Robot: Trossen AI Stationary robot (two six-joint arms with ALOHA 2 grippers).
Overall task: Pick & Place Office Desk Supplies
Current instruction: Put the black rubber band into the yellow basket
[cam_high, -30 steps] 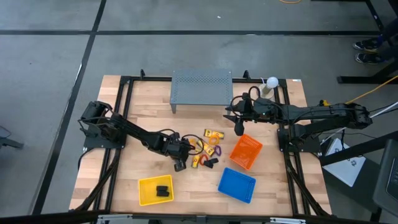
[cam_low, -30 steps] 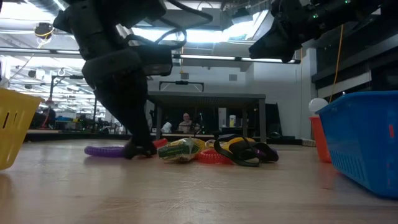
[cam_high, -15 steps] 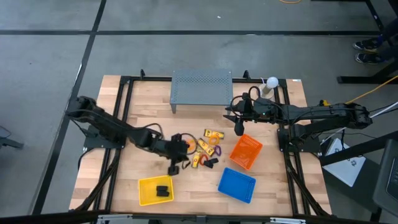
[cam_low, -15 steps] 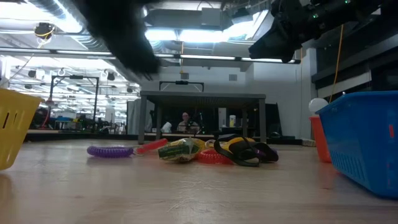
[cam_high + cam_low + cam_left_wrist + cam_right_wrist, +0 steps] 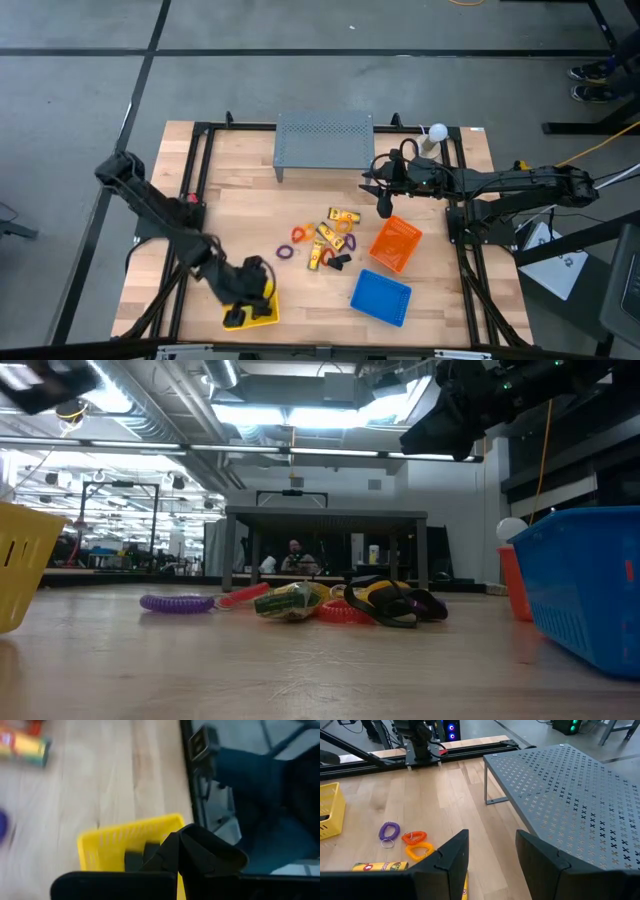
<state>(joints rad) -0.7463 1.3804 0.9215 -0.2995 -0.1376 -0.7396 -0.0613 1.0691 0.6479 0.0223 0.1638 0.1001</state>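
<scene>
The office desk supplies [image 5: 325, 242] lie in a loose pile mid-table: yellow packets [image 5: 343, 216], a black clip [image 5: 340, 261], a purple loop [image 5: 285, 253] and an orange-red loop [image 5: 298, 234]. My left gripper [image 5: 258, 288] hangs over the yellow basket [image 5: 240, 319] at the near left, shut on a black clip [image 5: 205, 850]. Other black clips [image 5: 134, 860] lie inside that basket. My right gripper [image 5: 385, 207] waits open in the air at the far edge of the orange basket [image 5: 396, 243], with nothing between its fingers [image 5: 451, 854]. My left gripper holds a black clip [image 5: 200, 845] that juts out beyond its fingertips. The gripper's own body hides the place of contact, so which part of the clip it has cannot be told. The clip hangs clear, above the yellow basket's [image 5: 115, 842] rim.
A grey perforated shelf [image 5: 323, 141] stands at the far middle of the table. A blue basket [image 5: 381, 296] sits near the front edge, right of centre. A white ball [image 5: 437, 131] sits at the far right. Bare wood lies between the pile and the yellow basket.
My left gripper has risen from the table at the pile's left side. It has swung toward the near left corner and now hangs over the yellow basket. The purple loop it stood beside stays on the table.
</scene>
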